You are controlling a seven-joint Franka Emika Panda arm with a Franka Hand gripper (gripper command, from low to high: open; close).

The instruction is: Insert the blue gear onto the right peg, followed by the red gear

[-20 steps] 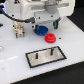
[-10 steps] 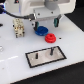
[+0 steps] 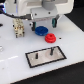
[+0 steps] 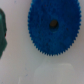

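Blue gear (image 3: pixel 40 30): flat toothed disc lying on the white table (image 3: pixel 70 42), just beside the red gear and nearer the arm. In the wrist view (image 4: pixel 54 26) it fills much of the frame, hub hole showing dark at its centre, teeth crisp along the rim.
Red gear (image 3: pixel 49 37): smaller toothed disc, touching or almost touching the blue gear on the side toward the plate; not on any peg.
Plate (image 3: pixel 56 58): white rectangle with black border, set apart from both gears toward the near edge of the table.
Right peg (image 3: pixel 51 50): thin dark pin standing on the plate, bare; a fainter pin stands toward the exterior view's left.
Gripper (image 3: pixel 44 22): positioned above the blue gear; the fingers show below the white arm body, the jaws spread wide open, and nothing appears to be held.
Dark object (image 4: pixel 2 34): blurred greenish shape at the wrist view's edge; identity unclear.
Step in hand: approach to the blue gear, grasp not yet made, by my reading.
Next move calls for: descent centred on the hub, a firm closing, a lift clear of the red gear, then carriage to the right peg with the hole lined up over the pin.
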